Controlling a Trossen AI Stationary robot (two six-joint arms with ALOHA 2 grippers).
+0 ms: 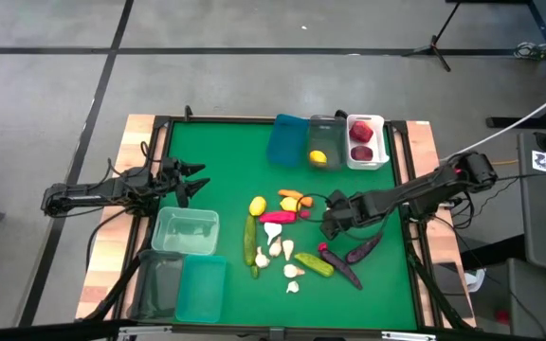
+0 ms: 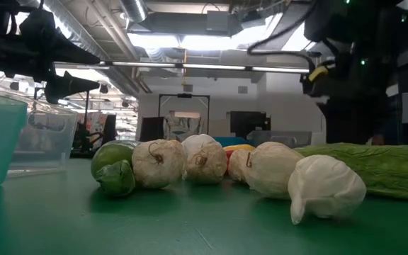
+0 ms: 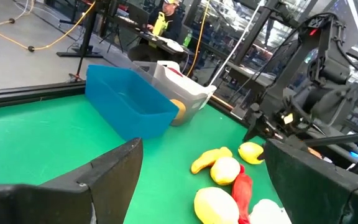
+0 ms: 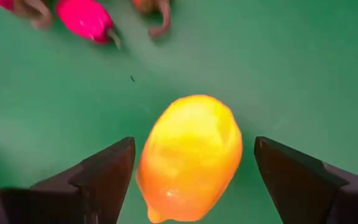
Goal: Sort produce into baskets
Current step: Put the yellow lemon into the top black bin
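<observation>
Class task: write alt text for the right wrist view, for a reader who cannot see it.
A yellow-orange lemon lies on the green table, centred between the open right end effector and its two dark fingers, which do not touch it. Beyond it lies a pink pepper, with bits of other produce at the picture's edge.

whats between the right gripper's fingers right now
A yellow lemon sits on the green table between the open right gripper fingers, gaps on both sides; right wrist view shows it.
</observation>
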